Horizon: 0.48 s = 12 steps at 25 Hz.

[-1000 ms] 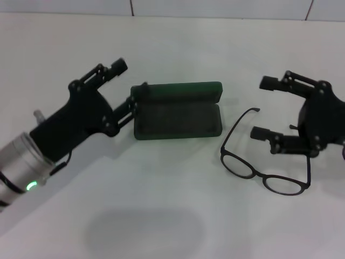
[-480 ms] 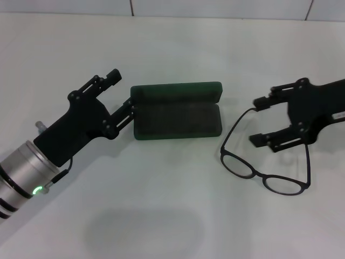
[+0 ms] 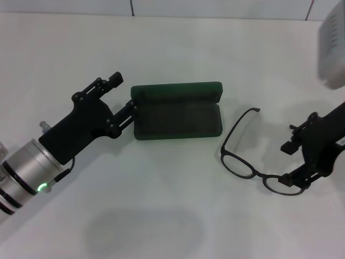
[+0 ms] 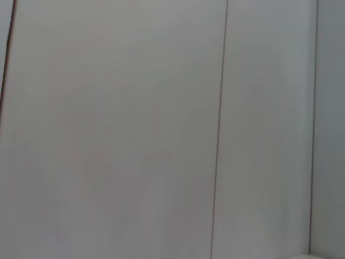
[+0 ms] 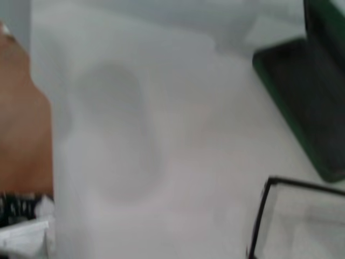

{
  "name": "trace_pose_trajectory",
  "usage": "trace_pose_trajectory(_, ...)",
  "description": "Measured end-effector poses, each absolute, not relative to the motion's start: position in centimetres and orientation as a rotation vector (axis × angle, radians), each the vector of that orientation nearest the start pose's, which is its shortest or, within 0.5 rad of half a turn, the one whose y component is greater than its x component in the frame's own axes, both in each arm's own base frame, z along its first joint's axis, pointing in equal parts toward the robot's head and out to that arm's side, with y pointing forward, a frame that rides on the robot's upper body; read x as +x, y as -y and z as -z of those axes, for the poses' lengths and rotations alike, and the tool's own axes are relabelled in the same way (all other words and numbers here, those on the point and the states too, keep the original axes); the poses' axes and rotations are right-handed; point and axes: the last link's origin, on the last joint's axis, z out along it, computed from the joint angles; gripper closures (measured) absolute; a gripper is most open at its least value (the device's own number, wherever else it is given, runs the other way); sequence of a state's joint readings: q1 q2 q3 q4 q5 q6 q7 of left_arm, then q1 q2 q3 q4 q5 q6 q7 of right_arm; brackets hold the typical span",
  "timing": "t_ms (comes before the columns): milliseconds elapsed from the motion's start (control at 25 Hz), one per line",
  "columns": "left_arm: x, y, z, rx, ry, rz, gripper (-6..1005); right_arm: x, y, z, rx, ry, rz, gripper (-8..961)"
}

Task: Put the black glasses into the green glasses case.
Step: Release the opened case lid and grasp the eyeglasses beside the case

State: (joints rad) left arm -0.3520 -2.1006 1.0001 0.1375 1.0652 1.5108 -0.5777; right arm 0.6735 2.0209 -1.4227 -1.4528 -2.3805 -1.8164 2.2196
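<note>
The right tool (image 3: 294, 164) has moved in the last second: before, it hung over the far temple arm of the black glasses (image 3: 262, 159), above the middle of the frame, and now it has swung outward and toward the robot, so that it sits at the right lens end of the frame. Its fingers are spread apart and hold nothing; the lower fingertip lies just at the rim of the right lens, but I cannot tell if it touches. The glasses themselves have not shifted; they lie open on the white counter (image 3: 172, 216), lenses toward the robot and temple arms pointing away, a short way to the right of the green glasses case (image 3: 177, 110). The case is open, its lid standing up at the back and the dark lining free. The left tool (image 3: 123, 91) stays at the left end of the case, fingers apart, the lower one well above the case corner, not touching it; it has hardly moved. In the right wrist view a corner of the case and one temple arm can be seen. My judgement is that the right arm is choosing a new place to grasp, at the frame end instead of the temple, so the pick-up is not yet done and the task is at its beginning.
</note>
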Motion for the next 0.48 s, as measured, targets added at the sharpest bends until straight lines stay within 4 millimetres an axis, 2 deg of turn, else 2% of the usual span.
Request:
trace_pose_trajectory(200, -29.9, -27.4, 4.6, -2.119, 0.493, 1.008, 348, 13.1, -33.0, 0.7, -3.007, -0.237, 0.652, 312)
trace_pose_trajectory(480, -29.8, -27.5, 4.6, -2.125, 0.496, 1.013, 348, 13.6, -33.1, 2.0, -2.985, -0.193, 0.703, 324)
